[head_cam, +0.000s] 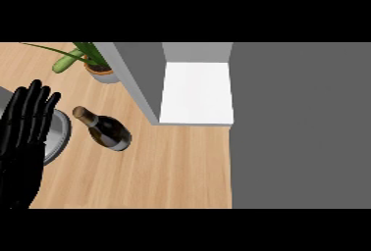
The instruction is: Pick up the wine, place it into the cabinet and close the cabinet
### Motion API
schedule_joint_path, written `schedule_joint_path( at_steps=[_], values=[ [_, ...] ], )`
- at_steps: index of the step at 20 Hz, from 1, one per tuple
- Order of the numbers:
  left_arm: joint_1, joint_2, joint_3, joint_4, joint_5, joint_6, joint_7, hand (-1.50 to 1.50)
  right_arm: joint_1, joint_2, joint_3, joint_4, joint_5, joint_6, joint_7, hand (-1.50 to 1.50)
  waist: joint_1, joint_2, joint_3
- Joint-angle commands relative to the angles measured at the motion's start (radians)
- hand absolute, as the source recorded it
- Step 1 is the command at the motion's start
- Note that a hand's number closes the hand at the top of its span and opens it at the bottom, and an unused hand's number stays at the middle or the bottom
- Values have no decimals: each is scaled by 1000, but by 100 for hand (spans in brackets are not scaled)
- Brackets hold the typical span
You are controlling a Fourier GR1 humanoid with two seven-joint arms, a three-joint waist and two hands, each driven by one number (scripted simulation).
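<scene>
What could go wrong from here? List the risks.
1. The dark glass wine bottle stands near the grey metal pan; a reach could knock it over.
2. The grey cabinet door juts out beside the white cabinet shelf, narrowing the way in.
3. Only the open black left hand shows.

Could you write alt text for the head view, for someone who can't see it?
A dark glass wine bottle stands on a light wooden counter beside an open grey cabinet with a white shelf. The robot's black left hand rests open at the left edge, over a round grey plate; a potted green plant sits behind.
</scene>
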Motion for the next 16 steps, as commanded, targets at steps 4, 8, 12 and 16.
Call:
schedule_joint_path(
  at_steps=[4, 8, 12, 16],
  values=[
    [-13, -50, -121, 18, -107, 22, 4, -150, 120, 19, 53, 7, -6, 67, -100, -150, -25, -33, -19],
    [10, -96, -203, 55, 121, 81, 76, -150, 194, -47, 140, -104, -119, 195, 53, -150, -36, -36, -21],
    [-20, -98, -341, 33, 87, 226, 128, -150, 212, -70, 118, -263, -174, 185, 163, -150, -32, -36, -19],
    [-68, -98, -346, -61, 57, 264, 234, -150, 233, -95, 69, -332, -247, 200, 246, -150, -25, -35, -19]
  ],
)
